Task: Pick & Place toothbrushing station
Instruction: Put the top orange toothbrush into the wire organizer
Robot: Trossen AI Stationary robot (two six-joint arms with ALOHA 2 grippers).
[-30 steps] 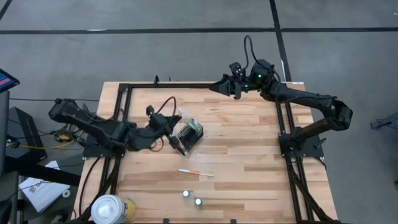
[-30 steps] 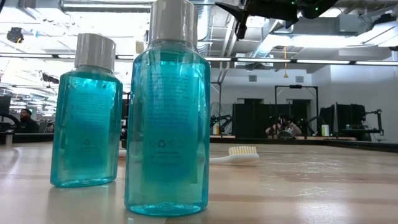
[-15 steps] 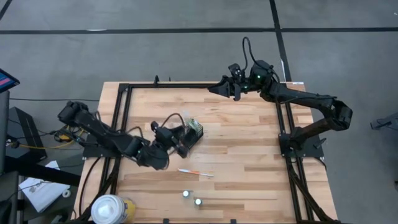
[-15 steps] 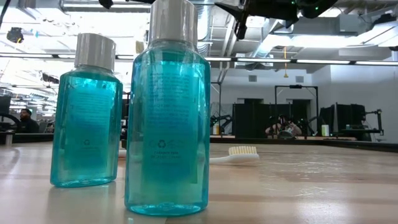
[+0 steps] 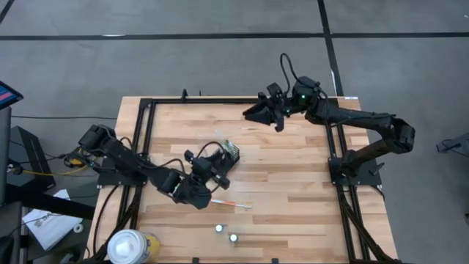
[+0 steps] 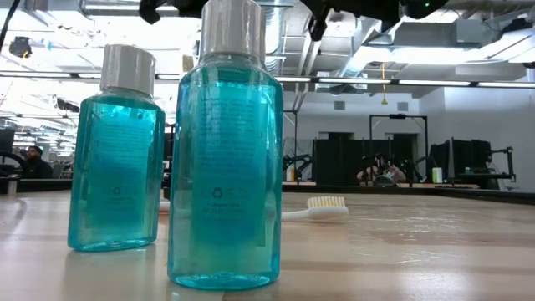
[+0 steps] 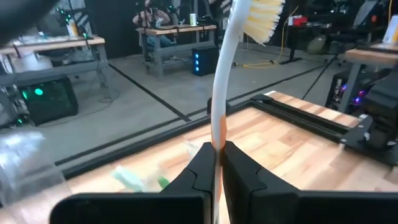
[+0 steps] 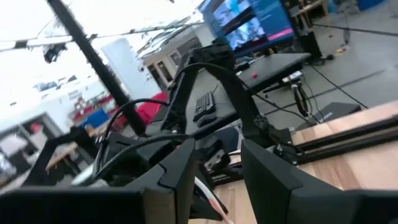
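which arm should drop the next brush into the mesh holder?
Left, probably. The left gripper is already shut on a white toothbrush and sits right beside the mesh holder. The right gripper hangs open and empty near the table's far edge.

Overhead view straight down, low table-level view, both sharing table [image 5: 293, 176], two wrist views

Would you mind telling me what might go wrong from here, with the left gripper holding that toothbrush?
1. The left gripper pinches the slim white toothbrush with orange-pink parts low on its handle, so the long free end could pivot or slip.
2. The small black wire-mesh holder sits right beside that arm; a careless move may knock it over.
3. Another white toothbrush lies on the wooden table near the arm and could be swept aside.
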